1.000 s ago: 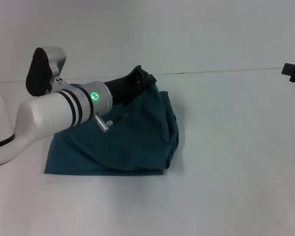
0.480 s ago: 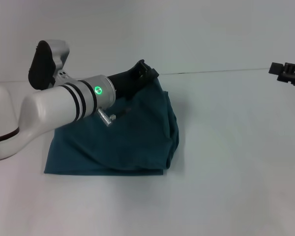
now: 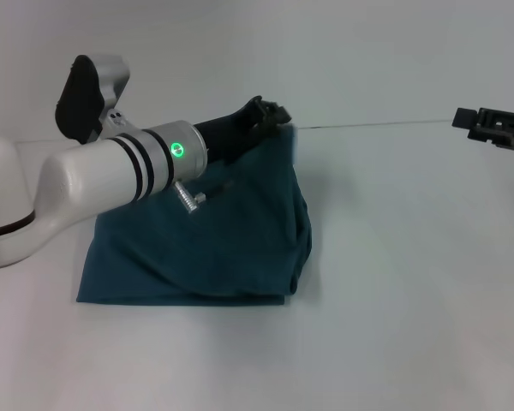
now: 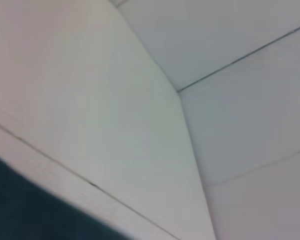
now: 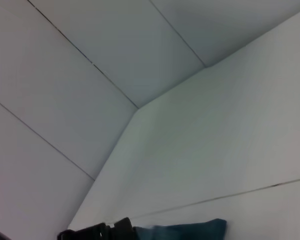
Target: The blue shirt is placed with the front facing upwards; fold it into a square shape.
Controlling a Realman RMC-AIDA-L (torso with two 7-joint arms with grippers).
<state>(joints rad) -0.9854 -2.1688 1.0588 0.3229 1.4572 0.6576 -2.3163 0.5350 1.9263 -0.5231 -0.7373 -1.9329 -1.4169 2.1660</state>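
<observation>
The blue shirt (image 3: pixel 223 248) lies folded into a thick bundle at the left middle of the white table, plain teal side up, no lettering showing. My left arm reaches across it. My left gripper (image 3: pixel 272 114) is shut on the shirt's far right corner and holds that corner raised, so the cloth slopes up to it. My right gripper (image 3: pixel 488 127) hovers far to the right, well away from the shirt. In the right wrist view a strip of the blue shirt (image 5: pixel 190 231) shows beside the black left gripper (image 5: pixel 97 232). The left wrist view catches only a dark edge of the shirt (image 4: pixel 20 210).
The white table (image 3: pixel 411 274) stretches bare to the right of and in front of the shirt. A thin seam line (image 3: pixel 377 125) runs across the far side. White walls and ceiling panels fill both wrist views.
My left gripper has moved up and to the right, drawing the shirt's far corner with it. My right gripper has come in leftward from the right edge.
</observation>
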